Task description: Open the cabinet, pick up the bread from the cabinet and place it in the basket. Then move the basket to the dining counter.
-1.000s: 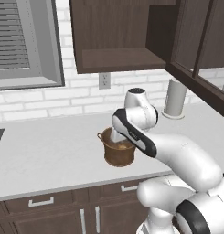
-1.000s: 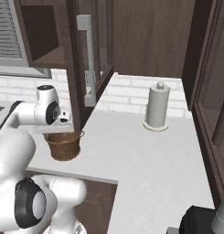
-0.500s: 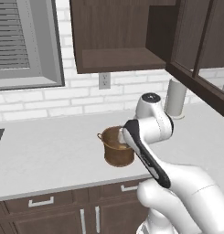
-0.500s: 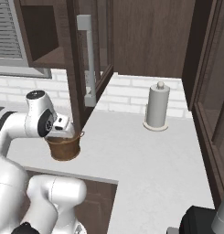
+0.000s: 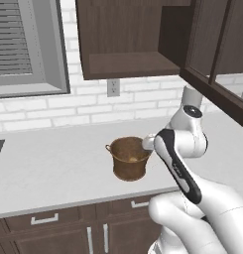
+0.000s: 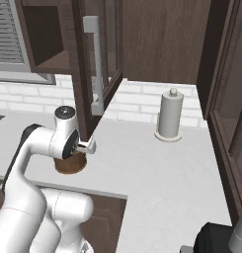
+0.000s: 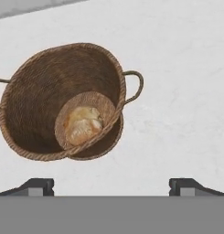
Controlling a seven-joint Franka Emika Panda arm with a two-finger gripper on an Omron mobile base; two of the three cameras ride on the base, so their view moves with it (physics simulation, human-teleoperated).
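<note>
Bread (image 7: 82, 124): a small tan-golden bun, seen in the hand view lying on the bottom of the basket (image 7: 58, 91). In the left base view it is partly hidden by the basket's wall.

Basket (image 5: 129, 158): brown, woven, bucket-shaped, set upright on the pale worktop (image 5: 48, 163) toward its near edge. One loop handle is seen whole in the hand view; the opposite one is cut off at the picture's edge. In the right base view the basket (image 6: 70, 165) is mostly hidden behind the arm, only its lower part being visible.

Gripper (image 7: 111, 185): held above the basket and apart from it. Its two finger tips are set wide apart with nothing between them; only their ends are shown, so the fingers (image 7: 38, 186) are largely cut off. In the left base view the hand is seen beside the basket's right rim, the fingers themselves hard to make out behind the wrist.

Cabinet (image 5: 128, 42): dark brown, mounted on the wall above the worktop, standing open. Its shelf is shown bare as far as the top edge of the picture. In the right base view its glass-paned door (image 6: 90, 74) is swung out toward the near side, with a long silver bar handle (image 6: 95, 66).

Paper-towel holder (image 6: 170, 115): upright on the worktop, far right, well apart from the basket; in the left base view largely hidden behind the arm.

Drawers (image 5: 43, 218): below the worktop, cut off at the bottom edge.
</note>
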